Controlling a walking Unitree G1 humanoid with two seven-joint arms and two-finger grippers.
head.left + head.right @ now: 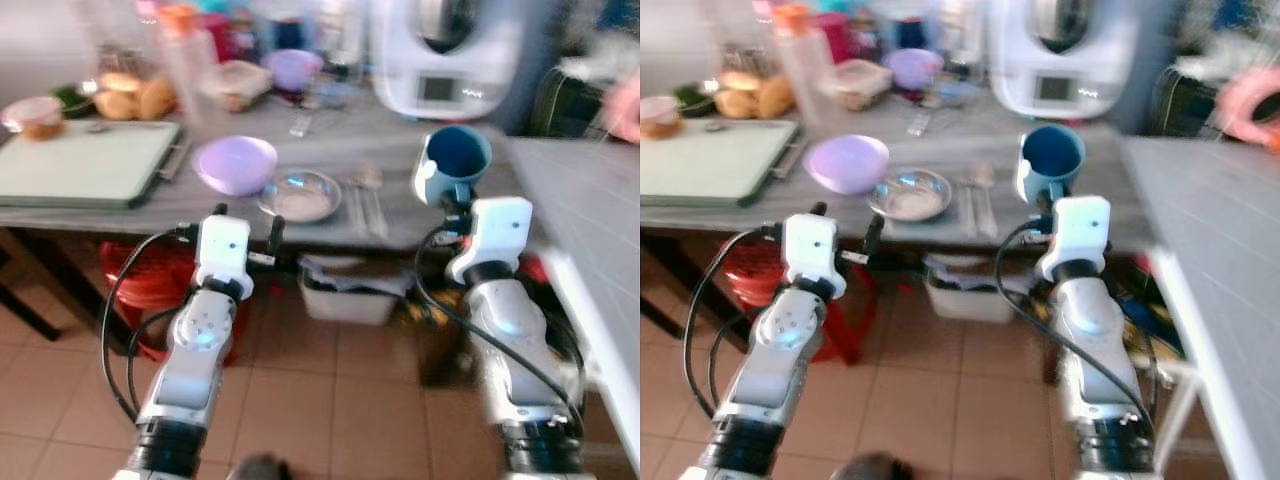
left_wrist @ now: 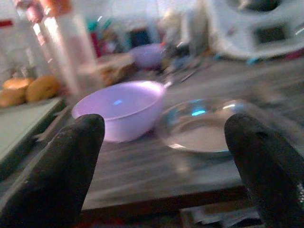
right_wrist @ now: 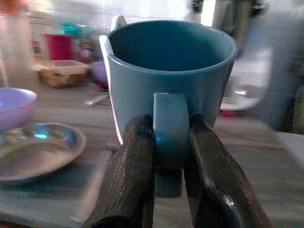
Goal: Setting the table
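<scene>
while the right hand (image 3: 168, 156) pinches the blue mug (image 1: 455, 165) by its handle, just over the bench's (image 1: 330, 230) front edge, the left hand (image 2: 166, 175) hangs wide before the purple bowl (image 1: 235, 165). the mug looks rigid, smooth, breakable; this handle hold may let it swing.

Motion blur softens both head views, leaving the clutter at the back of the grey table (image 1: 420, 215) unreadable: jars, tubs and a white appliance (image 1: 447, 55) cut off by the top edge. The cutlery (image 1: 366, 205) beside the metal plate (image 1: 299, 195) is too smeared to tell piece from piece. The right gripper (image 3: 171, 156) pinches the blue mug (image 3: 171, 80) handle, and its fingers run off the bottom edge. A pink shape (image 1: 1248, 100) at the right edge is blurred beyond recognition
</scene>
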